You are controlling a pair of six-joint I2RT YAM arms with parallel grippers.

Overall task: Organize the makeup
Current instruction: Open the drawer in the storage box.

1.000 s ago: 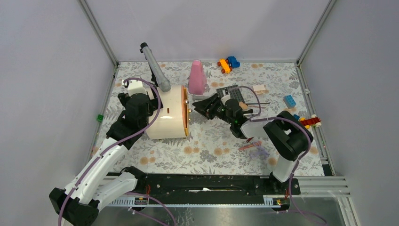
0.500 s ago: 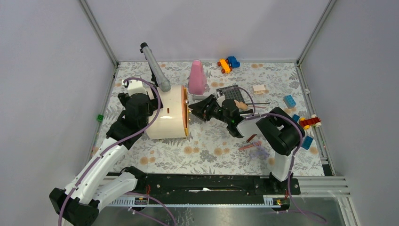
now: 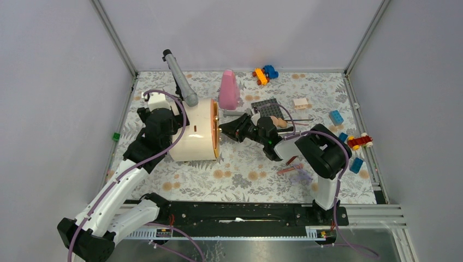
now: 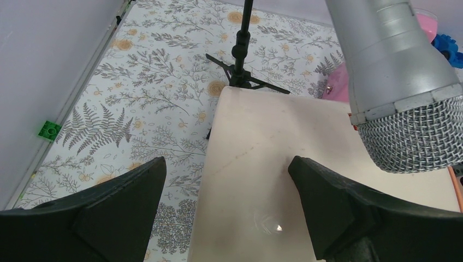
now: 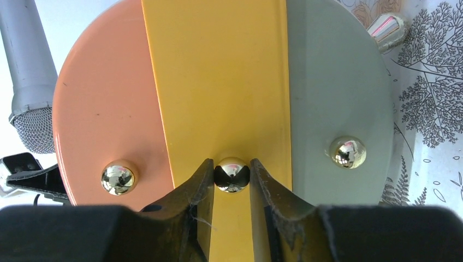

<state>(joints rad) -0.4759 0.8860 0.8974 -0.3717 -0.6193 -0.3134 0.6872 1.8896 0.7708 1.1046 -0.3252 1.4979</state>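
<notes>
Floral-patterned table cover (image 3: pixel 245 164) carries a round cream drawer box (image 3: pixel 194 139); its three drawers are closed, contents hidden. Right gripper (image 5: pixel 231 166) clamps the yellow drawer's (image 5: pixel 218 82) gold knob (image 5: pixel 231 172). Left gripper (image 4: pixel 226 164) stands spread wide over the box's back edge. Peach egg-shaped sponge (image 3: pixel 278 121) lies near the dark grey studded plate (image 3: pixel 268 106).

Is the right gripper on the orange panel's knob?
No, the right gripper is closed on the middle knob, the one on the yellow panel.

My right fingers (image 5: pixel 191 196) hide the sides of the knob (image 5: pixel 231 174), and the round box (image 5: pixel 218 82) runs off that picture's top. From above, my right arm (image 3: pixel 322 155) covers part of the grey plate (image 3: pixel 268 106); the microphone (image 4: pixel 398 82) is cropped in my left wrist view.
</notes>
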